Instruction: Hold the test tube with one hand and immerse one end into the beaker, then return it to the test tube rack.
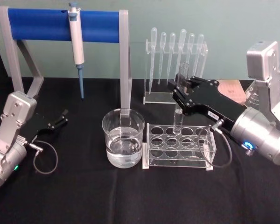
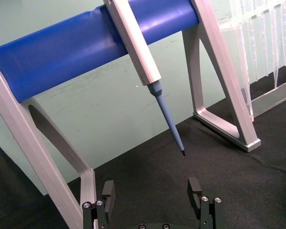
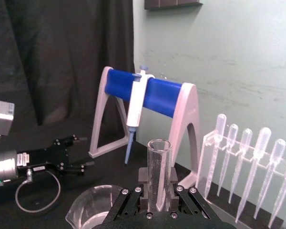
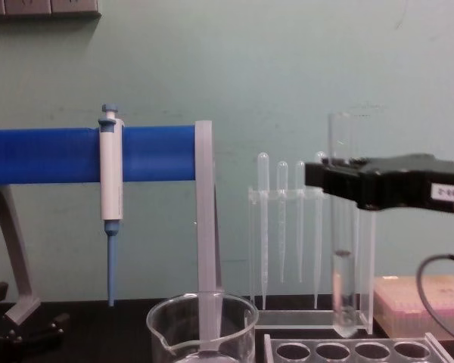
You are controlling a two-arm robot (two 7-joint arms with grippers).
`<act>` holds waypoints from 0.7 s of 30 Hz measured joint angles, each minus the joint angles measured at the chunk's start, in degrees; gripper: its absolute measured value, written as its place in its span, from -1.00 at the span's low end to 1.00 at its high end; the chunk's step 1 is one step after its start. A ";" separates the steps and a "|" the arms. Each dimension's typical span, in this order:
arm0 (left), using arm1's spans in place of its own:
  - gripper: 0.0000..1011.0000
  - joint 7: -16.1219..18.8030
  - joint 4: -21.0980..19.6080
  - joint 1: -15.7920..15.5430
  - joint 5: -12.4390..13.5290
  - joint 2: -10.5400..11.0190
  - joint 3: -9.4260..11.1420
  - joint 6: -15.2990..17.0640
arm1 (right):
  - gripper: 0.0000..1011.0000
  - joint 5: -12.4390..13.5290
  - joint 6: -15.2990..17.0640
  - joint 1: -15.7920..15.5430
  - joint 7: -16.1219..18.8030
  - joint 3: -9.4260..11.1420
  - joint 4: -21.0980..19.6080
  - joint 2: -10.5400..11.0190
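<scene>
My right gripper (image 1: 180,89) is shut on the test tube (image 1: 178,119), holding it upright over the clear tube rack (image 1: 179,145). In the chest view the test tube (image 4: 343,249) hangs from the right gripper (image 4: 339,178), its round bottom just above the rack (image 4: 356,351) and a little liquid in its lower part. The right wrist view shows the tube's open rim (image 3: 159,167) rising between the fingers of the right gripper (image 3: 158,200). The beaker (image 1: 123,138), partly filled with clear liquid, stands left of the rack, with its spout visible in the chest view (image 4: 203,327). My left gripper (image 1: 62,116) rests open at the left, apart from everything.
A blue-and-white pipettor (image 1: 76,44) hangs on a blue-barred stand (image 1: 65,21) behind the beaker. A clear holder with several plastic pipettes (image 1: 176,56) stands behind the rack. A pink box (image 4: 420,302) sits at the back right. A black cloth covers the table (image 1: 84,196).
</scene>
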 joint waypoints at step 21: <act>0.98 0.00 0.00 0.00 0.00 0.00 0.00 0.00 | -0.56 -1.24 -1.16 11.93 2.74 -9.51 9.39 -9.29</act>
